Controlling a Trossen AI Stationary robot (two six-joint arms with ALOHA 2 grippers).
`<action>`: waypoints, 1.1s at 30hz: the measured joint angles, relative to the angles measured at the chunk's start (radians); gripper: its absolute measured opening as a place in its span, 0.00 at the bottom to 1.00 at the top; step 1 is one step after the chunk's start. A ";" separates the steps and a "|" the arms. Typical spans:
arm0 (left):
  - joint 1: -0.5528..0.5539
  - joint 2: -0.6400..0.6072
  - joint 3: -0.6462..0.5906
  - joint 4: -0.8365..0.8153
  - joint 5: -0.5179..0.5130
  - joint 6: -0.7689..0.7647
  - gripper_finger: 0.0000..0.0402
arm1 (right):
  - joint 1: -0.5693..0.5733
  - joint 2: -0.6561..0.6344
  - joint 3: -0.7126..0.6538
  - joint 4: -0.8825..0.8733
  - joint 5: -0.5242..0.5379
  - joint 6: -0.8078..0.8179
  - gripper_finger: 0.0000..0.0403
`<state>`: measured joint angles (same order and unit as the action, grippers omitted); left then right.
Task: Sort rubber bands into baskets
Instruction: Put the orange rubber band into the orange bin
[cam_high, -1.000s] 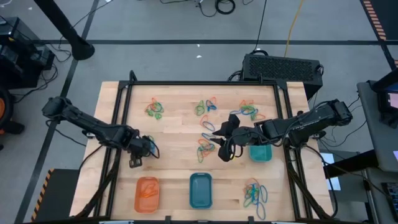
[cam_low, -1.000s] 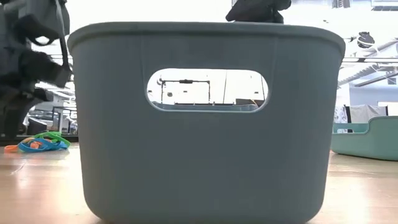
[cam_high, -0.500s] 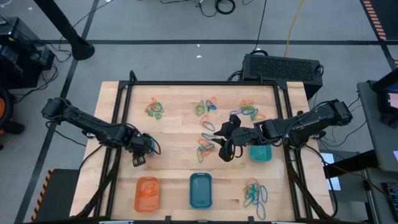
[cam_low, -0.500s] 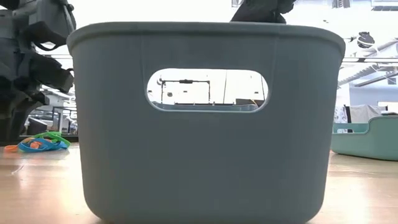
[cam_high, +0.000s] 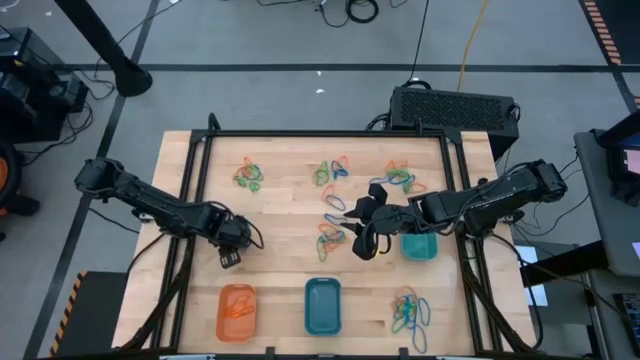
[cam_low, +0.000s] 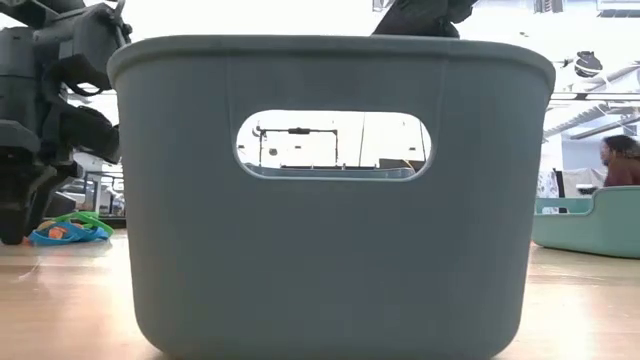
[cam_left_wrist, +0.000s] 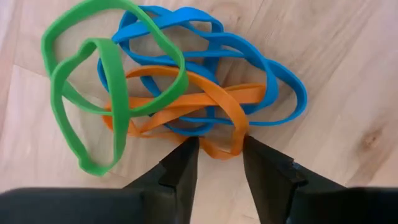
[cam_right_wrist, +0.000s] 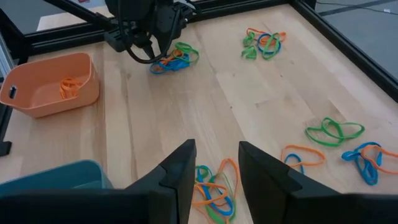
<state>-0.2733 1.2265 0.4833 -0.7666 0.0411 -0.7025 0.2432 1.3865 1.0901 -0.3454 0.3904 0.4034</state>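
Rubber bands (cam_left_wrist: 180, 93) tangled | left pincer (cam_left_wrist: 219, 155) open over orange loop

Both arms are built of dark, matte, rounded segments. Black cables are looped at each wrist. Each gripper's fingers (cam_left_wrist: 183, 171) are black and angular.

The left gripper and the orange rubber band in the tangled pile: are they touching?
Touching. In the left wrist view the left gripper is open, and the orange rubber band lies between its fingertips, meeting their inner edges.
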 joint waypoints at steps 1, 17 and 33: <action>0.001 0.002 0.000 0.000 0.002 0.000 0.30 | 0.000 0.000 0.000 0.000 0.000 0.000 0.28; 0.034 -0.090 0.088 -0.058 0.076 -0.013 0.01 | 0.000 0.000 0.000 -0.005 0.000 0.003 0.28; 0.042 -0.298 0.315 -0.207 0.259 0.000 0.01 | -0.002 0.000 0.000 -0.004 0.000 -0.038 0.28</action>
<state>-0.2310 0.9283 0.7984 -0.9732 0.3001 -0.7024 0.2417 1.3865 1.0901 -0.3492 0.3904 0.3654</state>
